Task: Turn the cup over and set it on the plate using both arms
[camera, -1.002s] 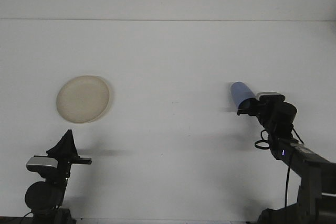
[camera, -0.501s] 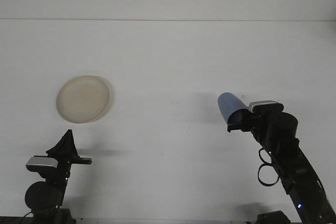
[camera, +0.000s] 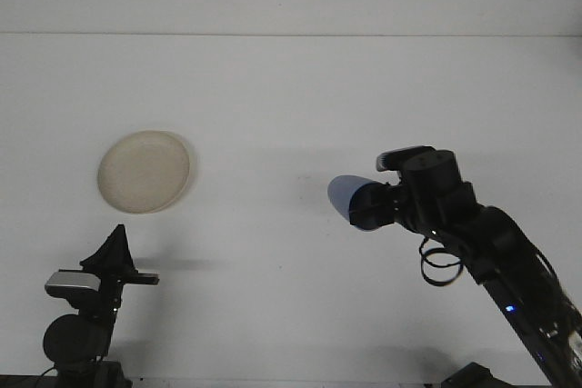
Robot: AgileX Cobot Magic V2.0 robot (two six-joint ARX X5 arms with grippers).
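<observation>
table (camera: 291, 88): plain white top, widest thing in view; everything else sits on it or hangs over it.
my right arm (camera: 496, 256): reaches in from the lower right, wrist turned toward centre.
plate (camera: 145, 171): cream, round, shallow, flat on the table at left, nothing on it. Well apart from the cup.
my left gripper (camera: 116, 247): low at the left, just in front of the plate, holding nothing. Dark silhouette only; the fingers are together.
my right gripper (camera: 380, 206): clamped on the cup's mouth end, fingers closed around the rim area.
cup (camera: 349, 199): blue, carried on its side above the table right of centre, closed base pointing left toward the plate, mouth end inside my grip. Off the table, going by the shadow under it.
handling guess: small and thin-walled, looks like plastic, so light, smooth, a bit slippery. Not fragile, but the rim would flex if squeezed hard. Moderate grip only.
where to hold: my right has the rim end, so the free base end and mid-wall are what the left can take for a handover. Mid-wall across the diameter looks safest; the tapered base could squirt out of the pads.
task status: cup not yet on plate.
</observation>
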